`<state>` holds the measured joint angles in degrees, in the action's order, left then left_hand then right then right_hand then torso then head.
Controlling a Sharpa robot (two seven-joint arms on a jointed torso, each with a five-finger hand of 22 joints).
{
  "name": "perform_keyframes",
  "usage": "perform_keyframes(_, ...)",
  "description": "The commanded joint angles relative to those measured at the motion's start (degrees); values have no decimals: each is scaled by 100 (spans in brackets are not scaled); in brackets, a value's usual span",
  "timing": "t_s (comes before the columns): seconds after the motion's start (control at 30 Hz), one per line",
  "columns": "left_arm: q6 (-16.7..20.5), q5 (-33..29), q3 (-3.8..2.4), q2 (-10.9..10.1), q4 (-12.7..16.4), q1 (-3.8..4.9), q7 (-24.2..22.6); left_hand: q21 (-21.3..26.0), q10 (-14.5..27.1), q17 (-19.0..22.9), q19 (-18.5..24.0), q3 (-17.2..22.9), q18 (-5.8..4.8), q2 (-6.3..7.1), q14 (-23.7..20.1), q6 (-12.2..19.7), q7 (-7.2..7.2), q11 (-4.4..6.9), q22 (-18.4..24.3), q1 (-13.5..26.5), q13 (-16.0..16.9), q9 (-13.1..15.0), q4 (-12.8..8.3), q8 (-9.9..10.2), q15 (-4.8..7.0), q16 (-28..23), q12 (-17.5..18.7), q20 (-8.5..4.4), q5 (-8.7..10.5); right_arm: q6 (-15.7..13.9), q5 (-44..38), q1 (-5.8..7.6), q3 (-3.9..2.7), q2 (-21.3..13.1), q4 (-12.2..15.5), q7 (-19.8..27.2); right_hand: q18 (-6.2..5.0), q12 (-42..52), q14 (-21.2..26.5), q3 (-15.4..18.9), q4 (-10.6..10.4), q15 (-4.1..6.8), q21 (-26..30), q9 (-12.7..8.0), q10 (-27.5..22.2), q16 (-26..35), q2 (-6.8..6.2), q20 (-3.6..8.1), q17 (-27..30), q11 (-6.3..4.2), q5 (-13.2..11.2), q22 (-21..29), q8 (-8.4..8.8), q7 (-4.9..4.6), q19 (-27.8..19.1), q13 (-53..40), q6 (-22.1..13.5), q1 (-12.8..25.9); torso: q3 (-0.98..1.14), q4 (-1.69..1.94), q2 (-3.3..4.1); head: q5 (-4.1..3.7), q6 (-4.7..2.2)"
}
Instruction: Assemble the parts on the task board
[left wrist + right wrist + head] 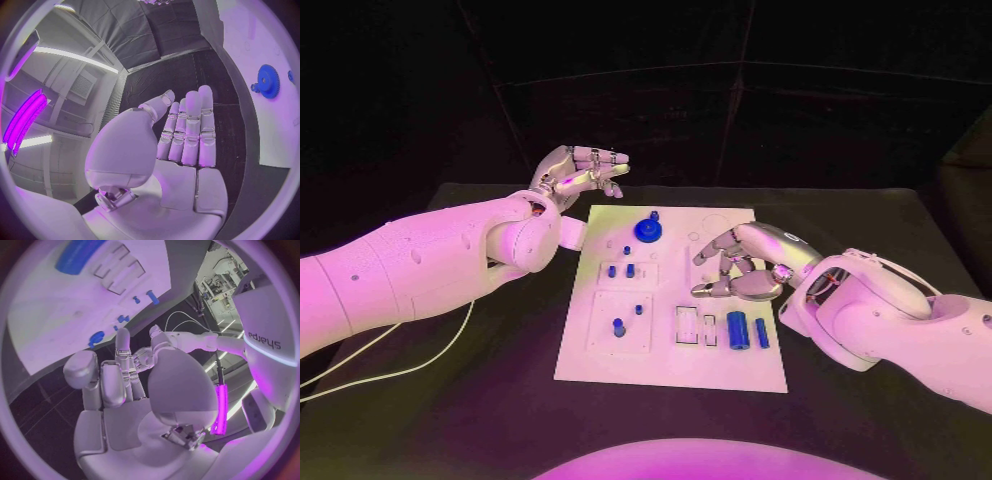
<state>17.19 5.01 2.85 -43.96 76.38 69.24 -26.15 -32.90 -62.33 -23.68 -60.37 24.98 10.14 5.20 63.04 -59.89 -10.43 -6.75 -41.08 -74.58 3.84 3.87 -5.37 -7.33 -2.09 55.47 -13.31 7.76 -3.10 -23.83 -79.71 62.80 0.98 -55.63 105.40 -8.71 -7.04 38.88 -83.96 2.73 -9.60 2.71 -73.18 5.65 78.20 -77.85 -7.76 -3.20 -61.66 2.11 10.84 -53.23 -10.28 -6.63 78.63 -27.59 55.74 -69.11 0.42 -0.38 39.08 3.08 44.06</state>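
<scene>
Board [733,375]: one gear [648,229], two cylinders [737,330] | left hand [577,170] fingers apart | right hand [744,262] fingers curled, empty

We are looking at a robotics lab, black table [877,400] standing under dark drapes, ceiling strip lights [75,57] glowing overhead, equipment racks [219,277] crowding the background.
</scene>
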Motion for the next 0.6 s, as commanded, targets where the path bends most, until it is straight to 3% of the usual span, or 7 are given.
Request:
perform_keyframes(0.03, -65, -9, -3, -8, 2, 9, -7, 24, 33, 10, 24, -28, 28, -54, -34, 18, -24, 6, 9, -8, 3, -1, 1, -23, -2, -14, -21, 12, 16, 394, 676, 20, -4, -194, 28, -713, 98, 1305, -215, 290, -325, 33, -87, 47, -21, -131, 101, 22, -238, -48, 51, -163, -222, 37, 49, -1430, -29, -95, -14, -65, -23, -115, -16)
perform_keyframes(0.1, -66, -9, -1, -8, -4, 8, -6, 24, 33, 10, 24, -28, 28, -54, -34, 18, -24, 6, 9, -8, 3, -1, 1, -23, -2, -14, -21, 12, 16, 474, 665, 24, -2, -332, 37, -861, 109, 2218, -236, 425, -601, 15, -159, 87, -7, -244, 184, 51, -445, -65, 98, -286, -444, 84, 83, -2474, -77, -255, -13, -97, -30, -167, -16)
perform_keyframes(0.17, -74, -9, 0, -4, -9, 8, -4, 24, 33, 10, 24, -28, 28, -54, -34, 18, -24, 6, 9, -8, 3, -1, 1, -23, -2, -14, -21, 12, 16, 514, 617, 23, 3, -440, 75, -1002, 138, 2670, -253, 507, -688, 71, -194, 106, 81, -312, 165, 18, -579, -83, 143, -349, -562, 50, 99, -3014, -97, -311, -4, -120, -33, -188, -18)
perform_keyframes(0.33, -81, -9, 8, -8, -12, 7, -1, 24, 33, 10, 24, -28, 28, -54, -34, 18, -24, 6, 9, -8, 3, -1, 1, -23, -2, -14, -21, 12, 16, 571, 423, -56, 24, -576, 204, -1393, 153, 3165, -289, 591, -691, 49, -290, 133, 172, -443, 274, 41, -856, -102, 326, -533, -770, 71, 153, -3639, -133, -378, 4, -162, -43, -231, 2)
perform_keyframes(0.4, -86, -9, 11, -12, -6, 7, -1, 24, 33, 10, 24, -28, 28, -54, -34, 18, -24, 6, 9, -8, 3, -1, 1, -23, -2, -14, -21, 12, 16, 621, 362, -104, 71, -591, 241, -1529, 188, 3296, -316, 629, -688, 52, -393, 141, 197, -528, 339, 47, -1041, -107, 531, -741, -860, 75, 219, -3817, -151, -395, -5, -154, -40, -262, 5)
perform_keyframes(0.6, -95, -9, 17, -20, -7, 6, 1, 24, 33, 10, 24, -28, 28, -54, -34, 18, -24, 6, 9, -8, 3, -1, 1, -23, -2, -14, -21, 12, 16, 718, 152, -192, 157, -555, 254, -1753, 205, 3380, -321, 724, -700, 51, -453, 148, 202, -566, 355, 46, -1116, -107, 533, -852, -963, 80, 250, -3946, -180, -327, -2, -145, -39, -303, 31)
